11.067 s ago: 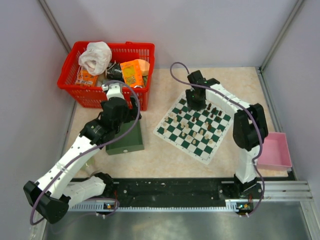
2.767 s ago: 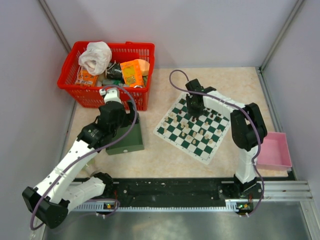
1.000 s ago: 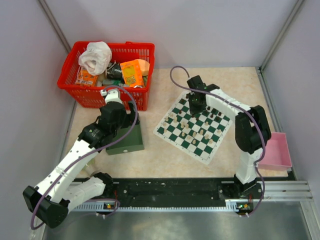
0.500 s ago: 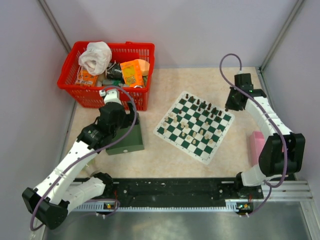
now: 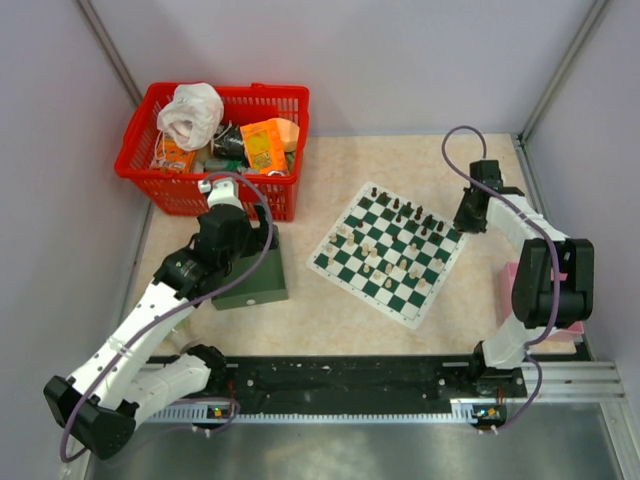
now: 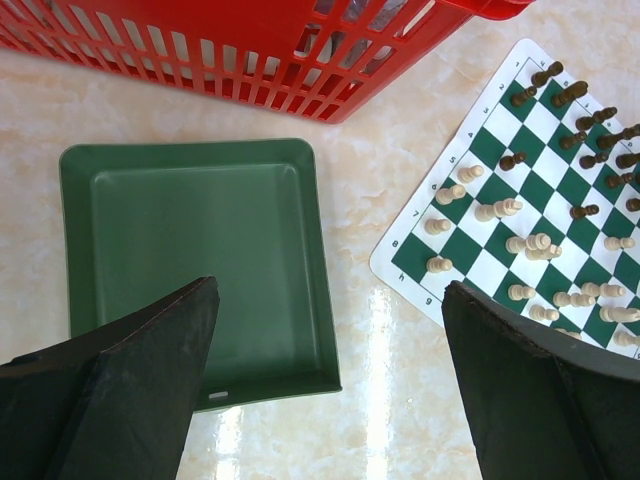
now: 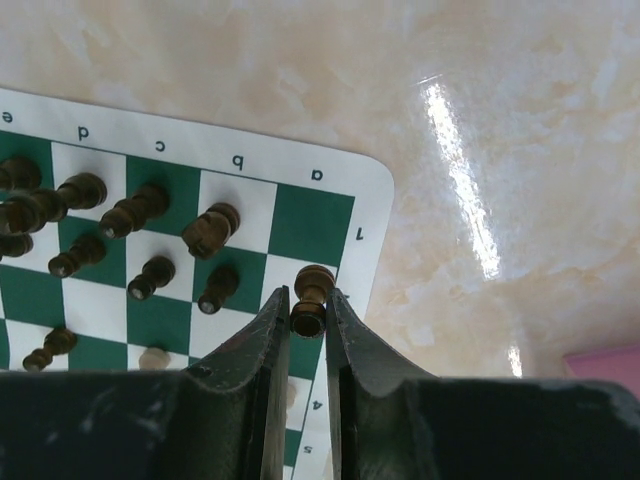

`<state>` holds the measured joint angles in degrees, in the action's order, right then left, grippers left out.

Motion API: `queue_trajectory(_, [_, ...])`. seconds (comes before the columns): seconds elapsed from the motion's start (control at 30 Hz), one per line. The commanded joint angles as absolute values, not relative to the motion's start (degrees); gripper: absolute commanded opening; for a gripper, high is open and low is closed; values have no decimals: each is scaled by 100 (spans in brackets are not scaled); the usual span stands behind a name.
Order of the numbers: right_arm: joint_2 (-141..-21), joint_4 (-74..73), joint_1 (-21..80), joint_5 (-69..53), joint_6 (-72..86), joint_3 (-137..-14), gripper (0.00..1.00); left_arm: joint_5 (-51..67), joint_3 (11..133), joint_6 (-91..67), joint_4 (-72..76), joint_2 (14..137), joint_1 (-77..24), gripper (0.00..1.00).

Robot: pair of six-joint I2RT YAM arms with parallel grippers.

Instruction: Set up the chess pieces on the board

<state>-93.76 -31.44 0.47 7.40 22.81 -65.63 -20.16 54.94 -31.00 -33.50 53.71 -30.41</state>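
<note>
The green and white board (image 5: 390, 252) lies right of centre with black and cream chess pieces (image 5: 395, 212) on it. It also shows in the left wrist view (image 6: 540, 200) and the right wrist view (image 7: 300, 215). My right gripper (image 7: 308, 310) is shut on a dark chess piece (image 7: 312, 300), held above the board's corner near the "a" file; in the top view it (image 5: 470, 215) is at the board's right corner. My left gripper (image 6: 330, 380) is wide open and empty, above the dark green tray (image 6: 200, 260) and the table beside it.
A red basket (image 5: 212, 140) full of items stands at the back left, just behind the green tray (image 5: 250, 275). A pink bin (image 5: 545, 295) sits at the right edge, partly behind my right arm. Grey walls enclose the table.
My right arm swung from over the board's far side to the board's right corner with a dark piece. The left arm has barely moved.
</note>
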Motion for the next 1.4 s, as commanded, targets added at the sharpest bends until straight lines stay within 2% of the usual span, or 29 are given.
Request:
queue_trajectory(0.0, [-9667, -2655, 26, 905, 2312, -6732, 12, -2039, 5511, -3094, -3199, 5273, -3015, 99])
queue_trajectory(0.53, [-10107, -2162, 26, 914, 2197, -6574, 13, -2057, 5476, -3085, -3182, 5361, -3006, 99])
queue_trajectory(0.67, [-10160, -2162, 26, 870, 2188, -6548, 15, -2074, 5476, -3094, -3199, 5370, -3006, 99])
queue_trajectory(1.37, [-9984, -2399, 26, 642, 2197, -6504, 14, -2039, 5467, -3129, -3182, 5361, -2997, 99])
